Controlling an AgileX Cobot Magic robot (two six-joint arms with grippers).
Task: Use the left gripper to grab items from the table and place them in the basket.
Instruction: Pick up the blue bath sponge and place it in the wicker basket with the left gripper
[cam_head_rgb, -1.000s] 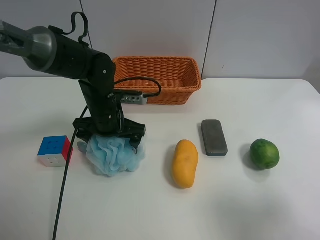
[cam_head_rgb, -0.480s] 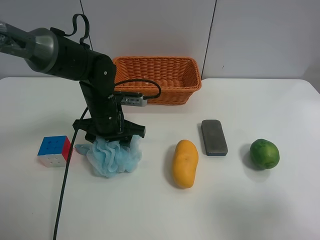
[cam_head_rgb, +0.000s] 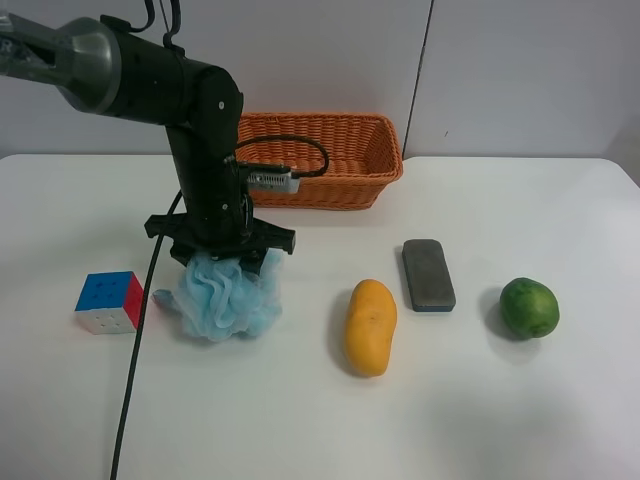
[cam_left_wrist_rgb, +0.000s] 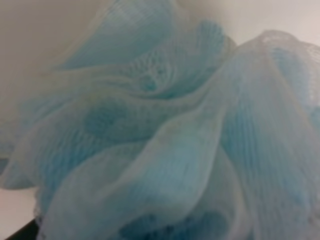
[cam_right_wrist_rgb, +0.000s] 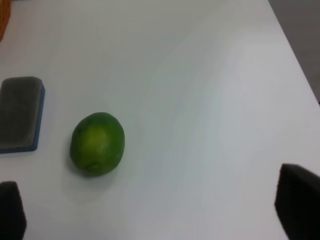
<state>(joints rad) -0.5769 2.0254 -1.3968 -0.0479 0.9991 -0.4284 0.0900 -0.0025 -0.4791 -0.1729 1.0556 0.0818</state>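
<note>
My left gripper (cam_head_rgb: 222, 256), a black claw on the arm at the exterior high view's left, is shut on the top of the light-blue bath pouf (cam_head_rgb: 226, 299). The pouf hangs from it just over the white table (cam_head_rgb: 300, 420) and fills the left wrist view (cam_left_wrist_rgb: 160, 130). The wicker basket (cam_head_rgb: 385, 150) stands behind the arm. The puzzle cube (cam_head_rgb: 108, 300) lies left of the pouf. The mango (cam_head_rgb: 370, 326), grey block (cam_head_rgb: 428, 274) and green fruit (cam_head_rgb: 528, 307) lie to its right. My right gripper (cam_right_wrist_rgb: 152, 207) is open above the table near the green fruit (cam_right_wrist_rgb: 97, 144).
A black cable (cam_head_rgb: 130, 380) trails from the left arm down across the table beside the cube. The grey block (cam_right_wrist_rgb: 19, 113) shows a blue underside in the right wrist view. The table's far edge meets a grey wall.
The left gripper has closed in on the pouf and risen, drawing the pouf up a little. The other items have not moved.
</note>
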